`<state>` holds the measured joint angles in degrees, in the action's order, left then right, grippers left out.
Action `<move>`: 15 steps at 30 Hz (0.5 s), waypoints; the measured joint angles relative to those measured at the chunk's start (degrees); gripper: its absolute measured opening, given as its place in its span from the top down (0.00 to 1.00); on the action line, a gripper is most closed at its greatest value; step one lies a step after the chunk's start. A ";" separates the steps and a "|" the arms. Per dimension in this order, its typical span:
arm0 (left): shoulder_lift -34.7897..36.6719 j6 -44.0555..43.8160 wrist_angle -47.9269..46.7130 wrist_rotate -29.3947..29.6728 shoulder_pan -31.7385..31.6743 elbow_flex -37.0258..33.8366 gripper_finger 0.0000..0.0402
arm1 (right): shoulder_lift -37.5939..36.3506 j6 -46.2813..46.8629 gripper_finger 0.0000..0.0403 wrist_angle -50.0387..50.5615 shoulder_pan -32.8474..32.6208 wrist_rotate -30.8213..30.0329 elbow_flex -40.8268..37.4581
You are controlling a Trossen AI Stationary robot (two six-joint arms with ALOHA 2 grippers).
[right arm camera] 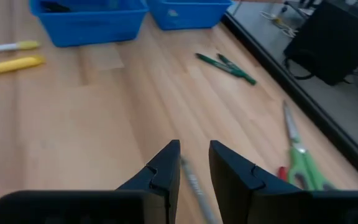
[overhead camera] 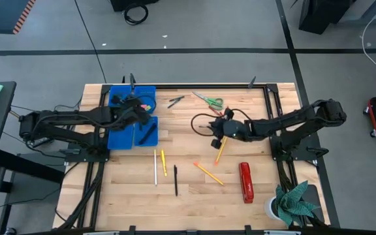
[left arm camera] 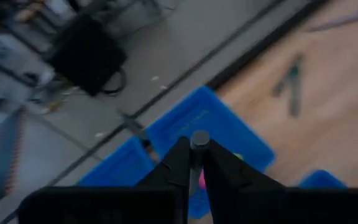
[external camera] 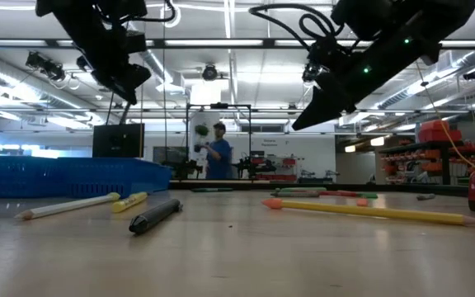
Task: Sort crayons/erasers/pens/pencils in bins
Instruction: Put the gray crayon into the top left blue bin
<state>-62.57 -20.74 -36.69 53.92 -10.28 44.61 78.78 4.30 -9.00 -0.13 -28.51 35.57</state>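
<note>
High view: light wooden slatted surface (overhead camera: 188,189) with a dark frame, both dark arms reaching in from the sides
Left claw (left arm camera: 194,163): above the far bins, fingers pressed together on a thin grey stick (left arm camera: 198,142) that stands up between the tips, likely a pen; in the low view this claw (external camera: 128,85) hangs well above the wood
Right claw (right arm camera: 194,163): near the middle of the surface, fingers a little apart, well above the wood, with a thin grey stick (right arm camera: 194,185) lying on the wood below and ahead of the tips
Bins: four bright-blue rectangular plastic trays (overhead camera: 132,117) clustered at the far left; one holds small pink and yellow pieces (overhead camera: 146,103), another a dark stick (overhead camera: 147,133)
Pencils: a white one (overhead camera: 155,168) and a shorter yellow one (overhead camera: 164,162) side by side near the middle; an orange-tipped yellow one (overhead camera: 209,173) slanted further right; another yellow-orange one (overhead camera: 220,150) just under the right claw
Pen: a black stick (overhead camera: 175,180) lying alone toward the near edge
Dark green sticks (overhead camera: 175,101): two, just beside the far bins
Green-handled scissors (overhead camera: 209,100): at the far edge, right of the green sticks
Long red stapler (overhead camera: 245,182): near the right edge
Low view: a person (external camera: 218,153) stands far off in the room behind
</note>
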 joint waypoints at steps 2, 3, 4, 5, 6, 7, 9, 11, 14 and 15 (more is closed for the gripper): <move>0.00 -1.37 0.23 3.35 -0.06 -1.68 0.92 | 0.00 -0.62 0.77 -0.01 1.25 0.02 0.00; -0.02 -1.95 0.03 4.87 -0.23 -2.69 0.91 | 0.00 -0.69 0.77 0.01 1.86 0.03 0.00; -0.01 -2.79 0.08 6.40 -0.47 -3.70 0.91 | 0.00 -0.71 0.77 0.00 2.40 0.04 0.00; -0.02 -3.45 0.16 7.51 -0.71 -4.67 0.89 | 0.00 -0.84 0.77 -0.02 2.96 0.04 0.00; -0.02 -4.25 0.14 8.34 -0.97 -5.71 0.88 | 0.00 -0.95 0.77 0.00 3.48 0.06 0.00; -0.02 -4.83 0.20 8.94 -1.26 -6.70 0.87 | 0.00 -1.09 0.77 0.01 3.99 0.07 0.00; -0.02 -5.91 1.15 9.50 -1.71 -8.36 0.87 | 0.00 -0.69 0.77 0.03 4.86 0.82 0.00; -0.04 -5.92 3.30 9.72 -1.92 -9.58 0.88 | 0.00 0.42 0.77 0.06 5.62 2.36 -0.02; -0.04 -4.47 6.27 11.98 -1.92 -10.24 0.91 | 0.00 0.44 0.77 0.15 6.59 3.98 -0.02; -0.04 -3.95 6.96 12.83 -1.92 -10.24 0.92 | 0.00 0.27 0.77 0.16 6.84 3.98 -0.02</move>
<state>-62.61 -24.69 -29.74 66.75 -12.21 34.37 78.78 4.57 -8.84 6.71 -24.53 35.55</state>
